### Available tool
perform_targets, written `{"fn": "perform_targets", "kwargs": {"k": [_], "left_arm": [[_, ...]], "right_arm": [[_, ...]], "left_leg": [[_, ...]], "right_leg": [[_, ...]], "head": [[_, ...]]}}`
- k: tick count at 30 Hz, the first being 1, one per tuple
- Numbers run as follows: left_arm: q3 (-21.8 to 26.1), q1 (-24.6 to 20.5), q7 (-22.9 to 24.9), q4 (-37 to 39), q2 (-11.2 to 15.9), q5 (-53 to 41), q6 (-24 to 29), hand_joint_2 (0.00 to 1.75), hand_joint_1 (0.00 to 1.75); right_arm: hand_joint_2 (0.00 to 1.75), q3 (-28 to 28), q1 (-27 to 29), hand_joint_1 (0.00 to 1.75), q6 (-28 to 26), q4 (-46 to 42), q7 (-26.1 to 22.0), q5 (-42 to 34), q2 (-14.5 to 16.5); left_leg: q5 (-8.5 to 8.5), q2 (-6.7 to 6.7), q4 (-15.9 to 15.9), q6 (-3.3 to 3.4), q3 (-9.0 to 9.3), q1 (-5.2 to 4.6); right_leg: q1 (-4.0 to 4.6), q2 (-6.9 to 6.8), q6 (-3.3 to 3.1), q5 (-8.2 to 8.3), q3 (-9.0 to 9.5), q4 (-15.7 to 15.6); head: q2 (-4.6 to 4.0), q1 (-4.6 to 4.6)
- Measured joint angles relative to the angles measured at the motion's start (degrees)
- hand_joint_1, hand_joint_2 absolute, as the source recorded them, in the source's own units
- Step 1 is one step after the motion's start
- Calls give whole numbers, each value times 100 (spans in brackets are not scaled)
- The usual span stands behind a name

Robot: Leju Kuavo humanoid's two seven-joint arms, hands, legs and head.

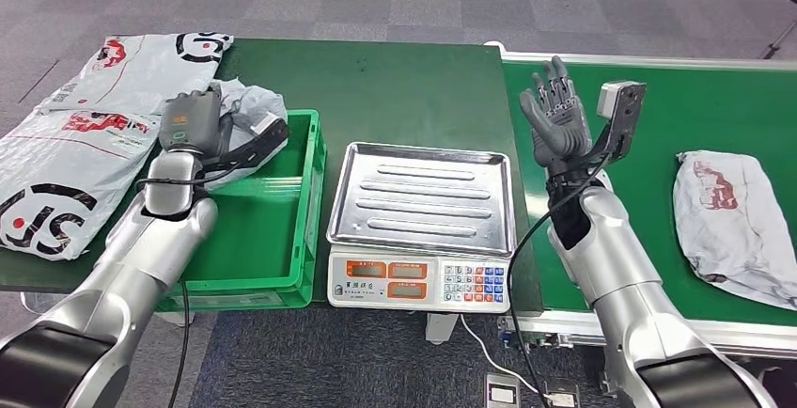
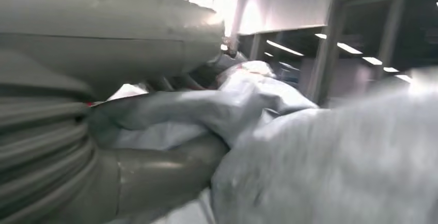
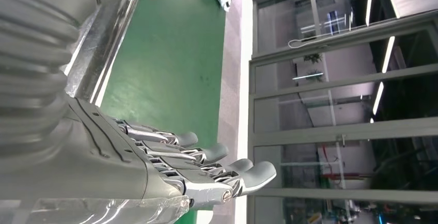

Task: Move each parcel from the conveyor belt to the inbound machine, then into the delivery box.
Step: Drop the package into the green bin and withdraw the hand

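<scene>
Left robot hand sits in the upper left of the head view, over the far left corner of the green crate, and it's holding a crumpled grey parcel that hangs over that corner. The left wrist view backs this up: the thumb and fingers are wrapped around grey plastic film, though it's pretty blurry in there. Right robot hand is up in the air at centre right of the frame, over the edge of the green belt, fingers straight and spread a bit, nothing in it; the right wrist view shows the same fingers stretched out. Another grey parcel with a red logo lies flat on the belt at the right edge, well apart from that hand. In the middle there's a scale with a bare steel tray and a front panel with orange displays and a keypad; the print on it is too small to read. Far left, big grey mailer bags are piled on the dark green surface, with bold black "SF" letters on the near one plus red and black logo marks on the others.
</scene>
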Motion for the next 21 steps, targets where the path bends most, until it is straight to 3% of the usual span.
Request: {"fn": "perform_targets", "kwargs": {"k": [1,2,5,6,13,16,20,21], "left_arm": [[31,37,58,-8,53,-108,-38,175,175],[51,68,88,-14,90,-166,-57,175,175],[110,118,41,-27,153,-165,-87,175,46],[143,129,-38,-33,161,-115,-96,175,2],[493,247,-1223,-319,123,1070,-254,175,0],[570,263,-1464,-472,69,1420,-354,175,0],[685,276,-2042,-669,-93,2357,-744,175,0],[718,281,-2223,-727,-161,2678,-902,175,0]], "right_arm": [[175,0,-6,0,2,3,-1,11,0],[131,0,-12,0,2,5,-1,19,0],[0,0,-29,0,2,23,-5,37,1],[0,0,-37,0,-1,34,-8,49,2],[0,0,-165,0,-199,134,25,292,8],[0,0,-184,0,-253,149,26,349,9],[175,4,-192,0,-584,155,18,578,12],[175,8,-194,0,-702,154,12,657,18]], "left_leg": [[0,1,0,0,0,0],[0,1,0,0,0,0],[0,1,0,0,-1,0],[0,0,0,0,-1,0],[0,-3,1,0,-1,0],[0,-4,1,0,-1,0],[0,-8,1,0,-1,-1],[1,-12,1,0,-1,-1]], "right_leg": [[1,0,0,0,0,0],[1,0,0,0,0,0],[0,0,0,1,1,0],[0,0,0,1,1,0],[0,-2,0,1,1,0],[0,-3,0,1,1,0],[0,-6,0,1,2,0],[-1,-9,0,1,4,0]], "head": [[0,0],[0,0],[0,0],[0,0],[0,0],[0,0],[0,0],[0,0]]}}
